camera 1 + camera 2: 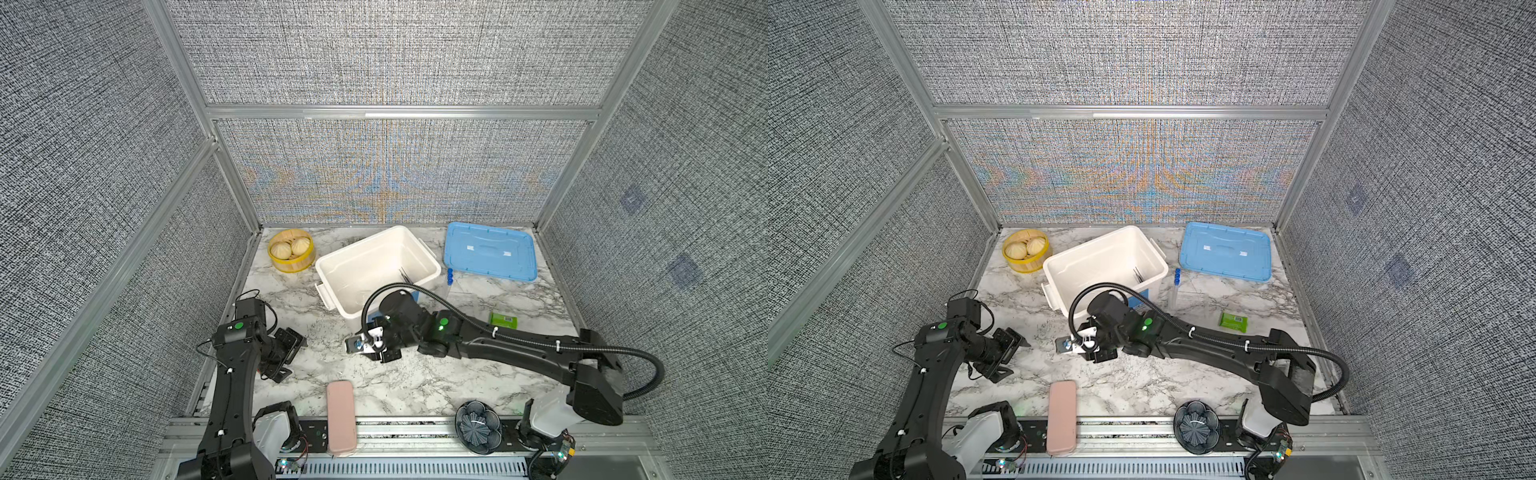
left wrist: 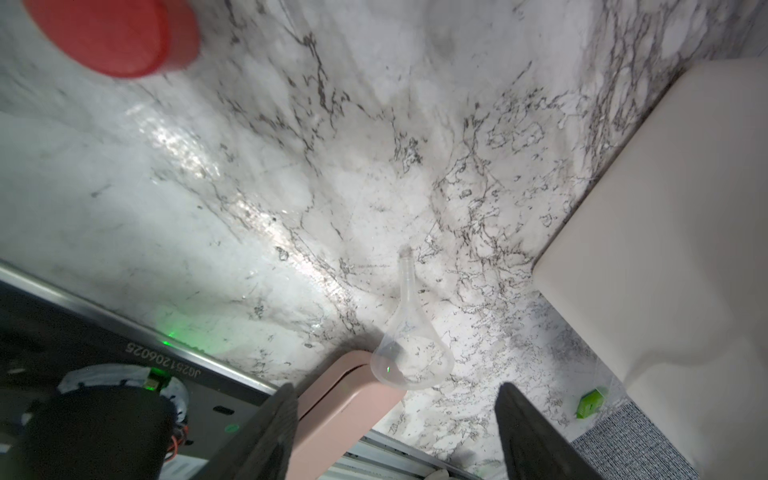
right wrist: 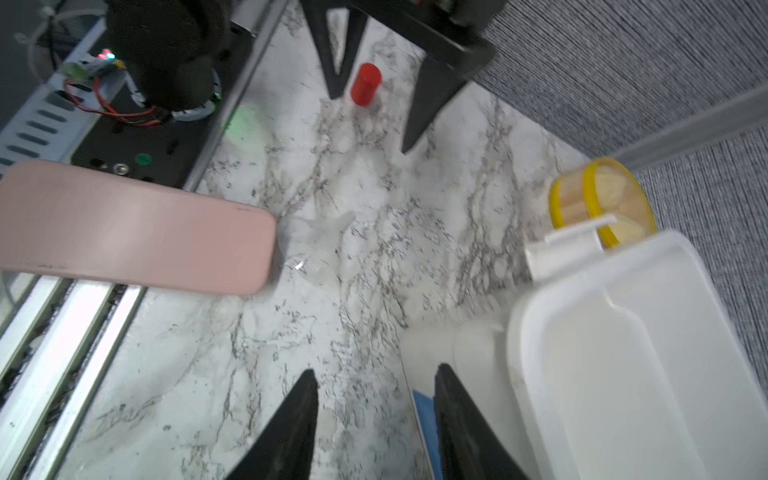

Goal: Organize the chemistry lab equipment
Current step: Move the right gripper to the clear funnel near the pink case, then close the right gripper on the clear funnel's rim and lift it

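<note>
A small clear plastic funnel (image 2: 409,353) lies on its side on the marble, its wide end against the end of the pink case (image 2: 345,407); it also shows faintly in the right wrist view (image 3: 316,245). My left gripper (image 2: 399,432) is open just short of the funnel, nothing between its fingers. My right gripper (image 3: 376,415) is open over bare marble beside the white bin (image 1: 432,266), one finger close to a blue strip (image 3: 426,432) on the bin's wall. Grey metal tweezers (image 1: 405,275) lie inside the bin. Blue-capped tubes (image 1: 449,277) stand right of the bin.
A red cylinder (image 3: 365,83) stands on the marble by the left gripper's fingers. At the back are a yellow steamer basket (image 1: 291,250) and a blue lid (image 1: 490,251). A green packet (image 1: 503,319) lies at the right, and a dark flower-shaped dish (image 1: 478,426) sits on the front rail.
</note>
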{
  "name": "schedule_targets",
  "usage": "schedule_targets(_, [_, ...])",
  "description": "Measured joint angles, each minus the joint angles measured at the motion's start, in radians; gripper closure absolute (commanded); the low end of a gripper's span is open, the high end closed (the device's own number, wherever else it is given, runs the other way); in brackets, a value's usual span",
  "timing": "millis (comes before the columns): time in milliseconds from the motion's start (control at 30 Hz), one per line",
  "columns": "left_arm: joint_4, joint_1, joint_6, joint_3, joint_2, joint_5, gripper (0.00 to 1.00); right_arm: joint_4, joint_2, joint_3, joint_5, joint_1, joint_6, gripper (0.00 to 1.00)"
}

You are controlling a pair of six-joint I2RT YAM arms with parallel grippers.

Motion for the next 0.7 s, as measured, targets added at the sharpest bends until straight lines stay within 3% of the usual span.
schedule_targets(233, [-0.007,0.001,0.004,0.045,0.061,-0.059,0.11,0.038,0.199,0.082,0.003,0.065,-0.102,0.54])
schedule_targets(500, [0.001,0.003,0.005,0.083,0.09,-0.111,0.1,0.068,0.399,0.199,0.055,0.082,-0.14,0.55])
schedule_targets(700, [0.009,0.007,0.011,0.09,0.095,-0.116,0.1,0.105,0.499,0.245,0.148,0.104,-0.135,0.75])
